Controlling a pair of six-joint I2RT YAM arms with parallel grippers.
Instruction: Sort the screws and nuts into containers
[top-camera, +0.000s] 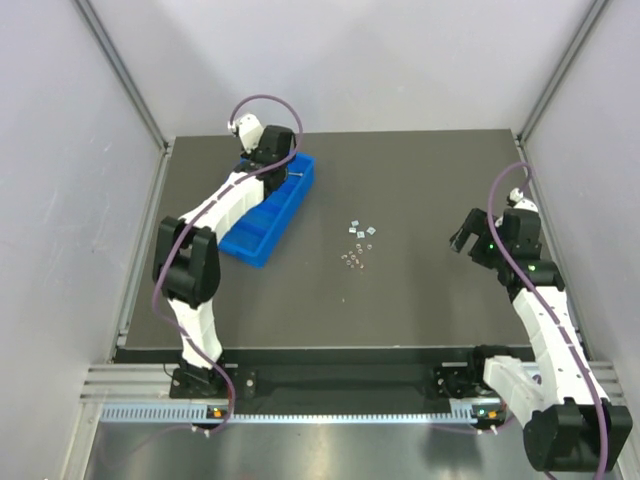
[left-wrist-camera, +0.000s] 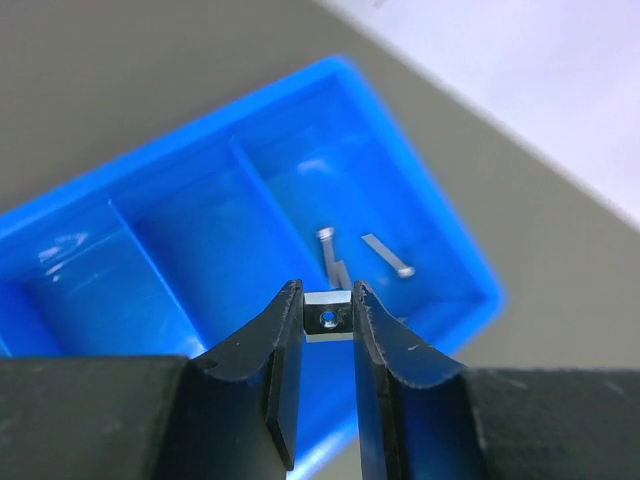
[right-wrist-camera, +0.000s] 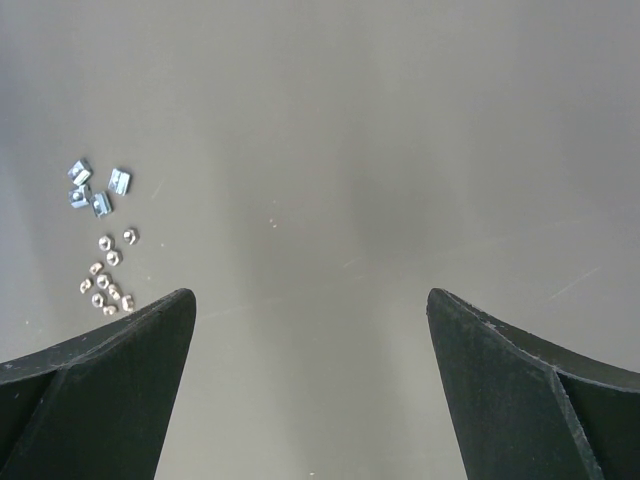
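Observation:
The blue four-compartment tray (top-camera: 262, 226) lies at the back left. My left gripper (top-camera: 283, 166) hovers over its far end, shut on a small square silver nut (left-wrist-camera: 328, 318) with a centre hole. In the left wrist view the tray (left-wrist-camera: 150, 190) fills much of the frame, and at least three screws (left-wrist-camera: 386, 256) lie in the end compartment below the nut. The other compartments in view look bare. A loose cluster of nuts (top-camera: 357, 244) lies mid-table and also shows in the right wrist view (right-wrist-camera: 104, 240). My right gripper (top-camera: 462, 238) is open and empty, right of the cluster.
The dark table mat (top-camera: 420, 180) ends at an aluminium rail along the near edge. Grey enclosure walls stand on the left, back and right. In the right wrist view the cluster splits into larger square nuts (right-wrist-camera: 97, 187) and smaller round ones (right-wrist-camera: 104, 285).

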